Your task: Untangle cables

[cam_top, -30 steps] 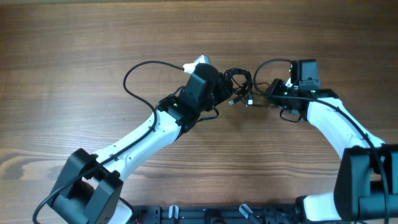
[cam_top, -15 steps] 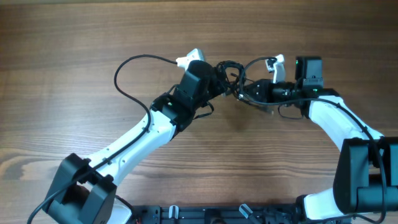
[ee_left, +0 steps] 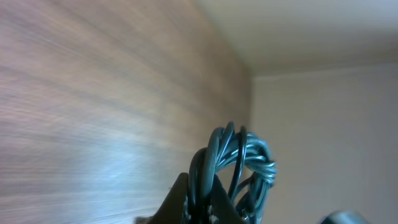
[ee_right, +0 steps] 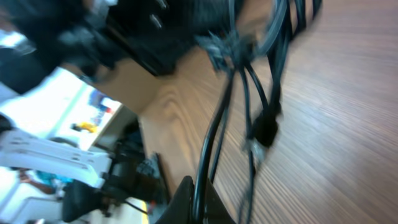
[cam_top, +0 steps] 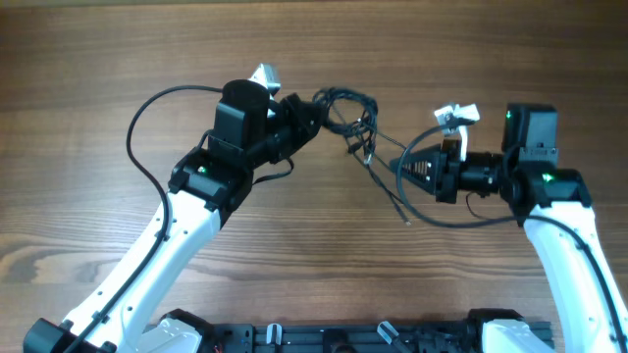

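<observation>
We see the left gripper (cam_top: 312,111) clamped on the knotted cables (cam_top: 345,106), with the bundle at the far middle of the table (cam_top: 78,59). In its wrist view the loops stand just beyond the fingers. The right gripper (cam_top: 402,167), further right and nearer, is pinched shut on one strand drawn out of the knot. A loose strand trails toward the near side, just left of that gripper.

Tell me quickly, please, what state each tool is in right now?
Left tool: closed on the cable bundle.
Right tool: closed on one strand leading from that bundle.
</observation>
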You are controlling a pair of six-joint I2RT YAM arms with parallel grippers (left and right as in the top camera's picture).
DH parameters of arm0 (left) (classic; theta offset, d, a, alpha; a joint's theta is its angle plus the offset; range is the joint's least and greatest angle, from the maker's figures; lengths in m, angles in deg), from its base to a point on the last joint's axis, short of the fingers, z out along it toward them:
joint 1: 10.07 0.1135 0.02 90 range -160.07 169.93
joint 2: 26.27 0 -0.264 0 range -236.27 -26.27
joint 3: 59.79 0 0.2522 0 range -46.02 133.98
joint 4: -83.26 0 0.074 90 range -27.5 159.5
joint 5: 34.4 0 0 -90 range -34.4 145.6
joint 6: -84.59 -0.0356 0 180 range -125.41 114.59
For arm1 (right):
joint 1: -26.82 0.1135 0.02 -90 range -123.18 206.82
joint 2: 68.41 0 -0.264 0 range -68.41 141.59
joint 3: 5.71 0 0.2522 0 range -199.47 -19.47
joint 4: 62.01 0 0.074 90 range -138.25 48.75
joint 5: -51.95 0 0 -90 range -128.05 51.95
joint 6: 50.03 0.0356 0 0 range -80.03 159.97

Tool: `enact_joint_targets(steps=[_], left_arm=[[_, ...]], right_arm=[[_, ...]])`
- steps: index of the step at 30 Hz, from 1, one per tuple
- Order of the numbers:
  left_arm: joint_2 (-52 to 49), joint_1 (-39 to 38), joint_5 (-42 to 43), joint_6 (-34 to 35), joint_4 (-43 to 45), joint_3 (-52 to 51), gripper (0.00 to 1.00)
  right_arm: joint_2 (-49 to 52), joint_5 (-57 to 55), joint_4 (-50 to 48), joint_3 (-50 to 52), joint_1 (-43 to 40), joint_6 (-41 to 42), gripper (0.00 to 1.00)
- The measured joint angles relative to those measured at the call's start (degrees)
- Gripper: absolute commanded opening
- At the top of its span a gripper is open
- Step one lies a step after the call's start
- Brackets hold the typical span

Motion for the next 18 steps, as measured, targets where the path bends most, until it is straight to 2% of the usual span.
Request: enact_joint_targets(steps=[3,7,10,11,14,16,18], left_arm=[[0.04,-0.46,2.03,2.99,6.99,-0.09,0.04],[1.05,-0.5,2.29,4.15,5.73,-0.09,0.04],[3.32,0.02,-5.99,5.16,2.43,-0.09,0.04],[3.74,0.37,-7.82,5.57,2.34,-0.09,0.04],[4.09,0.66,-12.83,6.84,2.73,-0.09,0.04],[4.11,0.66,-13.51,3.58,3.72,-0.09,0.04],[4.11,0.66,-10.6,-4.02,3.1,-0.04,0.04]], right_arm=[[-1.22,-8.44,2.29,-0.02,0.63,-0.11,0.05],[-1.22,-18.78,2.38,-0.02,3.1,5.62,0.1],[-1.22,-20.59,3.1,0.07,6.25,8.17,0.31],[-1.22,-20.52,3.1,0.07,7.21,7.91,0.44],[-1.22,-21.18,2.75,0.09,9.38,6.95,0.48],[-1.22,-22.62,-0.7,0.22,9.35,7.43,0.5],[-1.27,-23.15,-6.73,0.35,9.35,7.87,0.54]])
